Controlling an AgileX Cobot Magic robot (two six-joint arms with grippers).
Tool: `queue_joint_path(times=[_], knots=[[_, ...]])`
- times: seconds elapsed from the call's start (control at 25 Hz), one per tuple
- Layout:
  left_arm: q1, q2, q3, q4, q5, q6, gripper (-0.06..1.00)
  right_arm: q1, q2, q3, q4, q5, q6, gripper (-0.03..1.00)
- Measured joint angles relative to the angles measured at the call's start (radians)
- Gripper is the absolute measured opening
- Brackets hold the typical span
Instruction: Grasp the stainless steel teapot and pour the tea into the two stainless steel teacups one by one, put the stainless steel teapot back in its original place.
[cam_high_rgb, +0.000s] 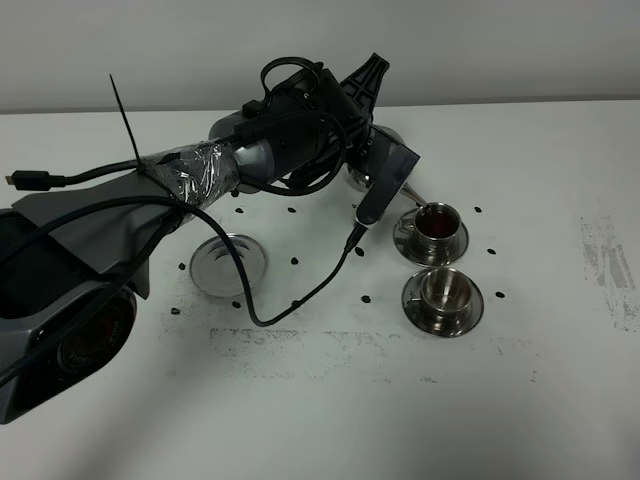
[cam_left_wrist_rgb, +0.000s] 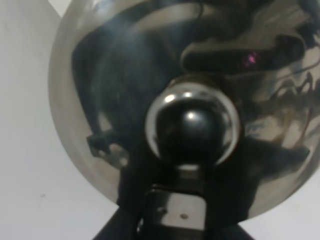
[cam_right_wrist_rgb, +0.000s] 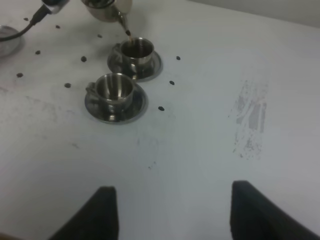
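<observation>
Left gripper (cam_left_wrist_rgb: 175, 220) clamping shiny teapot (cam_left_wrist_rgb: 100, 75), knobbed lid

White counter (cam_high_rgb: 560, 400), marked with small black dots (cam_high_rgb: 501, 294) and a grey scuffed patch (cam_high_rgb: 605, 265) toward its right side; a pale wall (cam_high_rgb: 500, 50) is seen behind.

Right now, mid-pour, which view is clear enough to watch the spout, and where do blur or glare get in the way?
Left wrist: the teapot fills the frame, out of focus, its steel mirroring dark shapes; no cup shows. Exterior high: even light, but the left arm hides most of it. Right wrist: slightly soft, yet spout and far teacup show unobstructed; best bet.
</observation>
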Motion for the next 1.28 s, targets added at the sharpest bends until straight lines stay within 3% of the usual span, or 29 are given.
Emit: queue_joint_path(times=[0.16,0.36,0.52,0.76,0.92,1.04,1.28], knots=[[0.000,0.000,0.000,-0.042,0.011,-0.035,0.18,0.000,0.000,0.000,0.000,0.000,0.000,0.48],[0.000,0.000,0.000,-0.051,0.040,-0.182,0.18,0.000,0.000,0.000,0.000,0.000,0.000,0.48],[0.000,-0.019,0.000,-0.080,0.073,-0.373,0.18,0.000,0.000,0.000,0.000,0.000,0.000,0.48],[0.000,-0.117,0.000,-0.161,0.136,-0.763,0.18,0.000,0.000,0.000,0.000,0.000,0.000,0.48],[0.000,-0.137,0.000,-0.233,0.216,-0.967,0.18,0.000,0.000,0.000,0.000,0.000,0.000,0.48],[0.000,-0.114,0.000,-0.286,0.279,-1.029,0.18,0.000,0.000,0.000,0.000,0.000,0.000,0.48],[0.000,-0.046,0.000,-0.335,0.291,-1.047,0.18,0.000,0.000,0.000,0.000,0.000,0.000,0.48]])
